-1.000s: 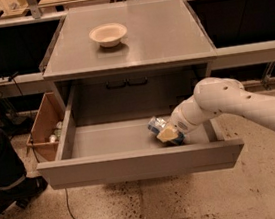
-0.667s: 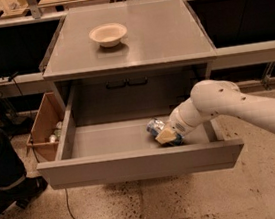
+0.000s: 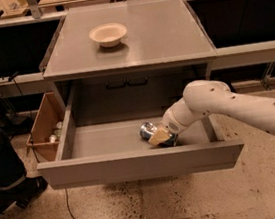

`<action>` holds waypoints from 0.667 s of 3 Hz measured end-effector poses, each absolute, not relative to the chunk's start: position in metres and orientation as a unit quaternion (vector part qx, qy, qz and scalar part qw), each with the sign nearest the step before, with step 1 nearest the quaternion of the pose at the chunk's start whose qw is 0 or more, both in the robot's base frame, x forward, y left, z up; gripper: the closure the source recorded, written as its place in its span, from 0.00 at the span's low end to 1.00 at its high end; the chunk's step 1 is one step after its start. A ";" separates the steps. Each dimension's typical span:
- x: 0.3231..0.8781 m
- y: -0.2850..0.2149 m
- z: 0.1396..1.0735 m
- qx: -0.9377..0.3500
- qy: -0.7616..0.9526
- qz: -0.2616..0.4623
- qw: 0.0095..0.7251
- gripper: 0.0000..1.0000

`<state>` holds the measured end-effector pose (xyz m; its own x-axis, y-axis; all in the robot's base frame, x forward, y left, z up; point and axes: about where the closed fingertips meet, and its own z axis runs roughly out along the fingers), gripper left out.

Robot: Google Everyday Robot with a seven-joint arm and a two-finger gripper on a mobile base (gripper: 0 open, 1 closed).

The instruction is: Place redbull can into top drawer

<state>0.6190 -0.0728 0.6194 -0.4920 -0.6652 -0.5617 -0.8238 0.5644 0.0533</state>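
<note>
The top drawer (image 3: 139,164) is pulled wide open under the grey cabinet top. The redbull can (image 3: 148,129), blue and silver, lies tilted on its side on the drawer floor, right of the middle and near the front panel. My gripper (image 3: 159,136) reaches down into the drawer from the right on its white arm (image 3: 227,104). It is opening to let go of the can, with a beige finger pad (image 3: 157,138) over the can's near side. The part of the can under the fingers is hidden.
A cream bowl (image 3: 108,34) stands on the cabinet top (image 3: 157,33). An open cardboard box (image 3: 42,125) sits on the floor left of the drawer. A person's leg and shoe (image 3: 4,172) are at far left. A cable (image 3: 73,216) runs over the speckled floor.
My gripper and the can have shifted a little to the left inside the drawer. The drawer and the bowl have not moved.
</note>
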 end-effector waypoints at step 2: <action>0.639 -0.074 0.657 -0.427 0.838 0.176 0.290 0.00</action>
